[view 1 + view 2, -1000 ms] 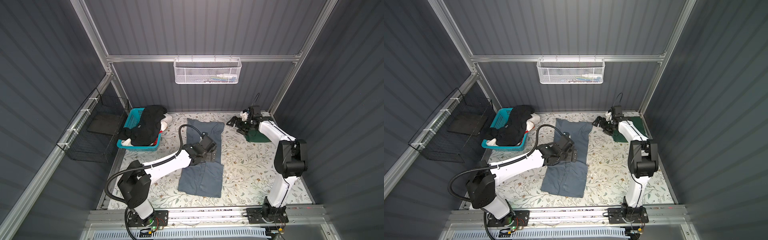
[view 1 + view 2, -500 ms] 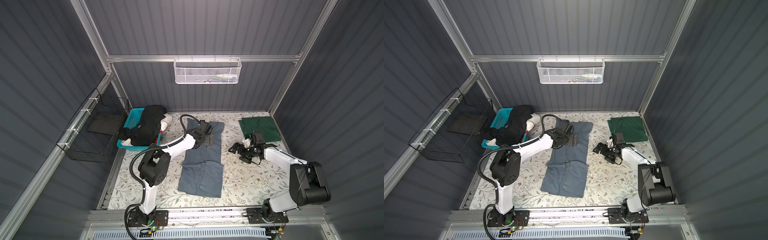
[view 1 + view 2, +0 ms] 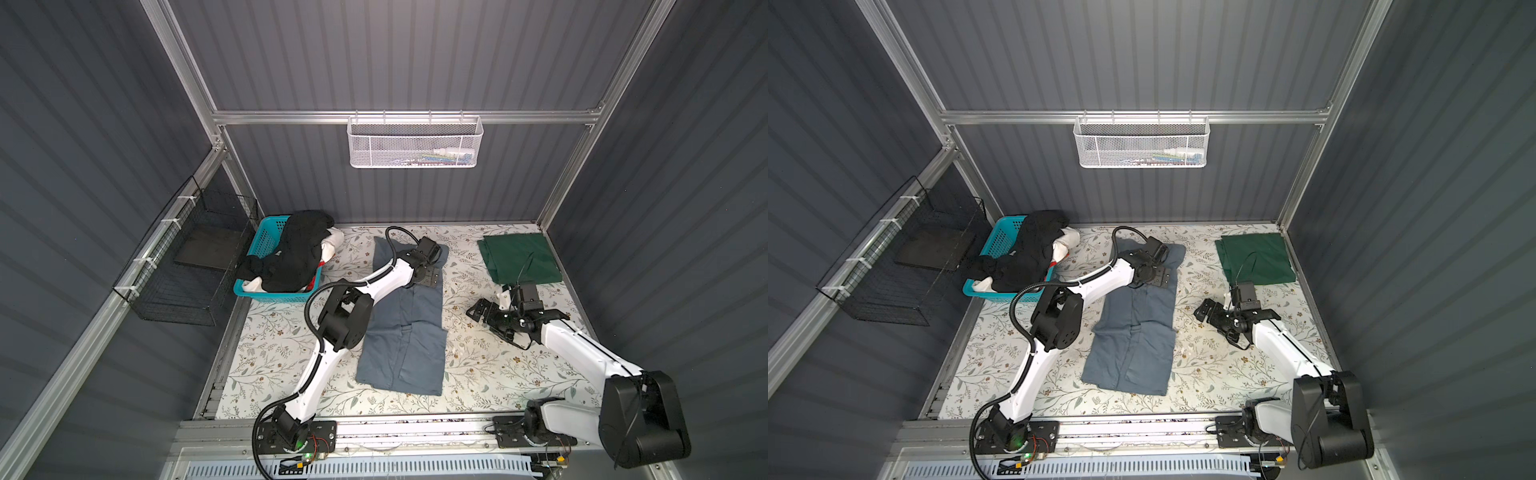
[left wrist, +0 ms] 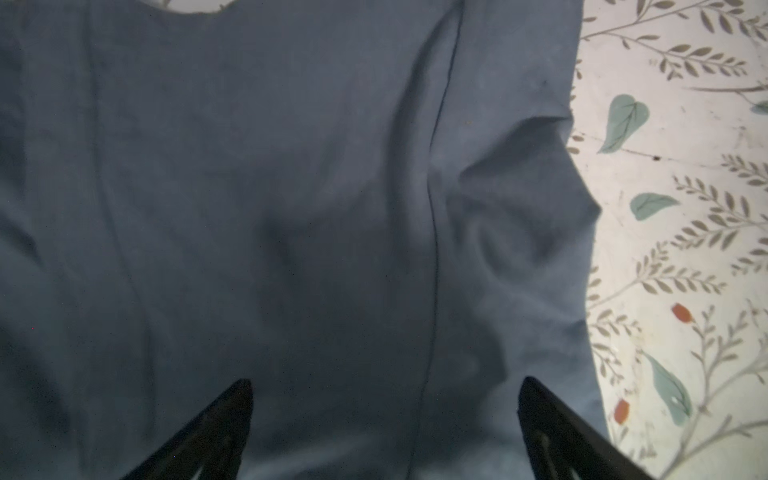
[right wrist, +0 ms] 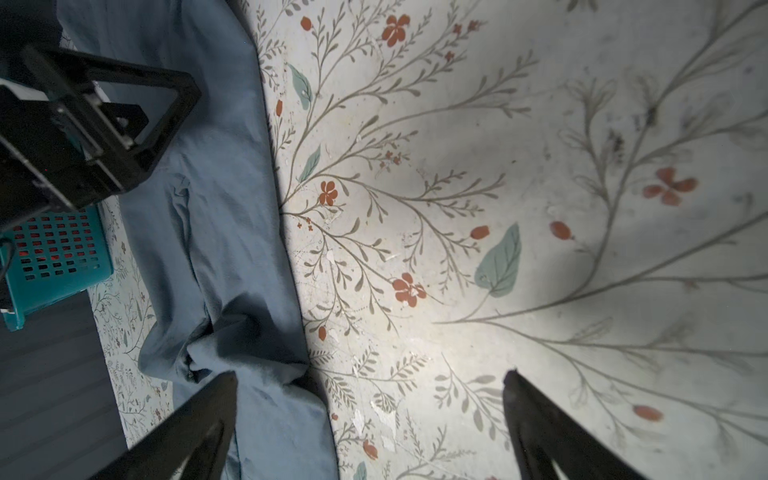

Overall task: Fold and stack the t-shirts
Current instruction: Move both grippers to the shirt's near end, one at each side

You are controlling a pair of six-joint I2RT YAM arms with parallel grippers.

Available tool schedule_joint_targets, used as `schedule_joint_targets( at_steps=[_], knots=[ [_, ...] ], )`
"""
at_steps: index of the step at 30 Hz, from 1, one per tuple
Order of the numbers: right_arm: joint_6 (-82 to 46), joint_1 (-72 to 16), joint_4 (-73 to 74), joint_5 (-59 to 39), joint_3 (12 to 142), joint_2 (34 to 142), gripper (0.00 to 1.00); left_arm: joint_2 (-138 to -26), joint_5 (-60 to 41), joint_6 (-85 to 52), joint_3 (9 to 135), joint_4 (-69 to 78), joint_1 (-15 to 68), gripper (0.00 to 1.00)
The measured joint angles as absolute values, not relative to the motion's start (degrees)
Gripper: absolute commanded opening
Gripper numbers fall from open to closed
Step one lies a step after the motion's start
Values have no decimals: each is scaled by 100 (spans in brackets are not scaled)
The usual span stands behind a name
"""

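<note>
Right arm: a second ago it was reaching into the far right corner. It has since drawn back toward the front, and the right pincer [image 3: 485, 316] hangs low over bare worktop [image 3: 478, 370], just beside the long edge of the slate blue-grey t-shirt [image 3: 403, 345].
Right grip: released, jaws spread wide with nothing between them.
Left arm: it has moved from the middle of the blue-grey cloth up to the collar end, where the left pincer [image 3: 430, 277] now sits.
Left grip: released too, jaws wide apart just above the fabric, gripping nothing.
Green shirt: the dark green t-shirt [image 3: 519, 257] lies folded flat and alone in the far right corner, uncovered now that the arm has left it.
Blue-grey shirt: it lies lengthwise mid-worktop and looks turned in at the sides to a long strip, not yet folded short.
Meaning: the green one looks finished and is the base of the stack. I'd guess both arms are lining up on the blue-grey one.
Turquoise basket [image 3: 266, 237]: at the far left, heaped with a black t-shirt [image 3: 299, 249] spilling over the rim, a white cloth [image 3: 333, 244] poking out and a sliver of red beneath, all unfolded.
White mesh basket [image 3: 415, 143]: on the back wall, holding a few items too small to name.
Black wire basket [image 3: 187, 270]: on the left wall, holding only a dark flat panel.
</note>
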State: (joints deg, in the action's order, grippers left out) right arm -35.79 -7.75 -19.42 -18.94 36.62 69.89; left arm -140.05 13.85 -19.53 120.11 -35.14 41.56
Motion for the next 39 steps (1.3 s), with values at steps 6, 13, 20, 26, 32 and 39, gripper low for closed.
schedule_joint_targets(
  at_steps=[6,13,20,26,32,39],
  knots=[
    [-3581,-836,-2193,-1732,3662,6825,99,-14512,1221,-1841,12674,-3732,4075,100],
    [-3601,-864,-2272,-1667,3566,6783,99,-14942,888,-1710,13423,-3743,3756,100],
    [-3601,-913,-2274,-1667,3566,6934,99,-15467,534,-1334,14269,-3612,3332,100],
    [-3601,-1013,-2265,-1669,3568,7063,99,-15611,137,-698,14440,-3354,3192,100],
    [-3627,-1164,-2241,-1669,3568,7284,99,-15614,-99,-123,14361,-2956,3183,100],
    [-3697,-1323,-2237,-1656,3579,7249,99,-15323,-191,141,13629,-2386,3194,100]
  ],
)
